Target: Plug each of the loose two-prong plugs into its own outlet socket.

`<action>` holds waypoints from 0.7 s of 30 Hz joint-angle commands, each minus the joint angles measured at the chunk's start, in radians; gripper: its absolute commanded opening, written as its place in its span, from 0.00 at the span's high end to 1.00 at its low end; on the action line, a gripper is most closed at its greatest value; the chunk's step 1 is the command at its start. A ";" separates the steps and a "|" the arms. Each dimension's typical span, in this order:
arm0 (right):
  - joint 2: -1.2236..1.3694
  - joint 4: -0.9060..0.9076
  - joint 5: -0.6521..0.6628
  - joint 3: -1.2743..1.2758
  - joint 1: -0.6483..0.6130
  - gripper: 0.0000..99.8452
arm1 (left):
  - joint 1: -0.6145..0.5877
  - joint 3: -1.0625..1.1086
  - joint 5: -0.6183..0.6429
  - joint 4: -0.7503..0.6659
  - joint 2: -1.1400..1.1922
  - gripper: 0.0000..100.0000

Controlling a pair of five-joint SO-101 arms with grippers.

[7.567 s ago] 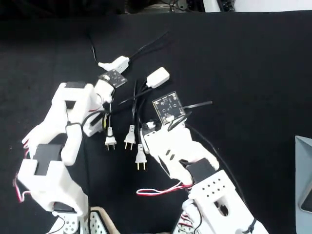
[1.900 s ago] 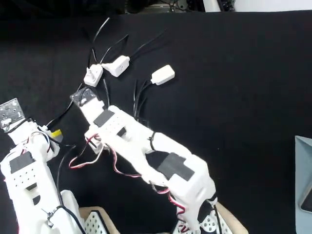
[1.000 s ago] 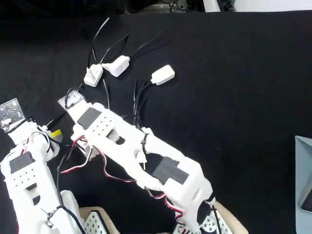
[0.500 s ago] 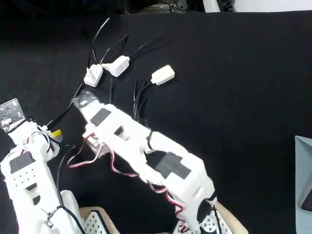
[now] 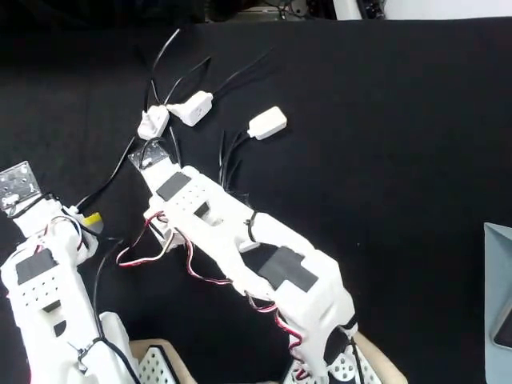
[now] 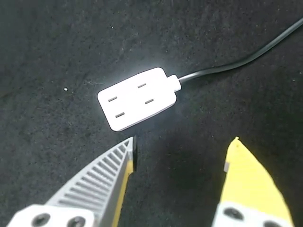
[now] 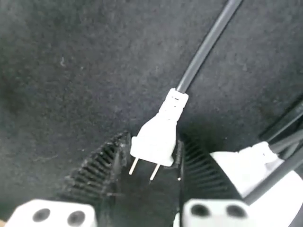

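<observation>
My right gripper [image 7: 152,143] is shut on a white two-prong plug [image 7: 157,137]. Its black cord runs away over the cloth and its prongs point back toward the wrist. Other white two-prong plugs lie close beside that gripper. In the high view the right gripper [image 5: 152,152] sits just short of the leftmost of three white sockets [image 5: 154,122]; the other two [image 5: 192,107] [image 5: 266,122] lie farther right. My left gripper [image 6: 182,142] is open above another white socket [image 6: 137,98], whose slots face up, with nothing between the fingers.
Black cords [image 5: 228,156] fan out from the sockets across the black tablecloth [image 5: 384,144]. The left arm [image 5: 40,280] stands at the near left edge. A grey box corner [image 5: 500,296] sits at the right edge.
Over the last second the right gripper, holding the plug, swung right and away from the table's near edge, toward the leftmost socket. The left arm stayed still.
</observation>
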 commanded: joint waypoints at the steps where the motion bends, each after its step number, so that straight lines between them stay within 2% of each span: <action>1: -0.016 -0.025 0.034 -0.010 0.003 0.90 | -0.008 -0.007 0.000 -0.017 -0.015 0.70; 3: -0.039 -0.025 0.058 -0.016 0.002 0.88 | -0.008 -0.007 0.000 -0.017 -0.015 0.70; 9: -0.127 0.003 0.069 0.004 -0.025 0.75 | -0.008 -0.007 0.000 -0.017 -0.015 0.70; 14: -0.130 -0.015 0.061 0.024 -0.094 0.74 | -0.008 -0.007 0.000 -0.017 -0.015 0.70; 18: -0.073 -0.072 0.061 0.024 -0.080 0.75 | -0.008 -0.007 0.000 -0.017 -0.015 0.70; 21: -0.016 -0.083 0.064 0.016 -0.064 0.79 | -0.008 -0.007 0.000 -0.017 -0.015 0.70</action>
